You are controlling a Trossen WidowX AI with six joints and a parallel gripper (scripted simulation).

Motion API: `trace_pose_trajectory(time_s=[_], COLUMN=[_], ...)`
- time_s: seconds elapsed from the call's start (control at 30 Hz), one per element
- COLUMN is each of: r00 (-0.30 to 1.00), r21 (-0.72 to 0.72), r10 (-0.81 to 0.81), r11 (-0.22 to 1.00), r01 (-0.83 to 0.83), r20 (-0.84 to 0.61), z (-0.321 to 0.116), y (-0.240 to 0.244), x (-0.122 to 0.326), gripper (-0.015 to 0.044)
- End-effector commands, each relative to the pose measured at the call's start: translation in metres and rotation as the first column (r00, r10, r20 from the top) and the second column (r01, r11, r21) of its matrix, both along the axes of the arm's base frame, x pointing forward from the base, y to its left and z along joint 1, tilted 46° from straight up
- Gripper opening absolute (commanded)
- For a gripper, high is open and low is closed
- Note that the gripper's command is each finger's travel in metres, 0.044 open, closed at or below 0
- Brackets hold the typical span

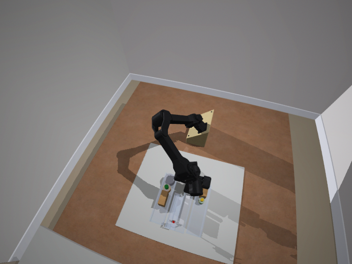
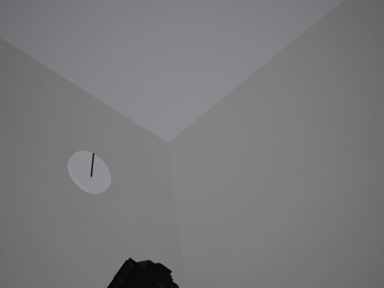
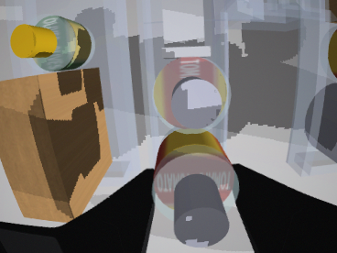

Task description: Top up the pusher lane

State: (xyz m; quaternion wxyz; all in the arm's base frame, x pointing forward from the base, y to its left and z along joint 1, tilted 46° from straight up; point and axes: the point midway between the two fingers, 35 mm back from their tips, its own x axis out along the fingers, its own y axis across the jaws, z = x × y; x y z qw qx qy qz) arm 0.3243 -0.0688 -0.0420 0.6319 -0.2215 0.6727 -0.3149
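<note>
Brown floor with a white mat [image 1: 221, 181] under a clear plastic lane rack [image 1: 196, 218], grey walls around. Wrist view, bottom centre: gripper [image 3: 194, 203] clamped partway on the grey-lidded jar [image 3: 197, 199], black fingers on both sides of its body. Just beyond it, frame centre, the matching grey-lidded jar [image 3: 190, 95] sits in the middle lane, in line with the held one; cannot tell if they touch. Left: wooden block [image 3: 55, 141], yellow-lidded jar [image 3: 51, 42] past it, upper left. Top view: arm [image 1: 173, 153] reaches down over the rack's upper end, green-lidded jar [image 1: 166, 186] left of it, tan wedge-shaped block [image 1: 200, 132] behind. Exterior view: only walls, ceiling, round wall clock [image 2: 89, 172], and a black bit of the robot at the bottom.
</note>
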Motion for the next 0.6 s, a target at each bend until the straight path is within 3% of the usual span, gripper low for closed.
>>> trace_pose_trajectory(time_s=[0.0, 0.57], r00=[1.0, 1.0], r21=[-0.011, -0.011], r10=[0.006, 0.006], r11=[1.0, 1.0], r01=[-0.006, -0.006], r20=[0.016, 0.016], z=[0.0016, -0.0028], y=[-0.0017, -0.006], x=[0.0051, 0.0046], gripper=[0.0, 0.0])
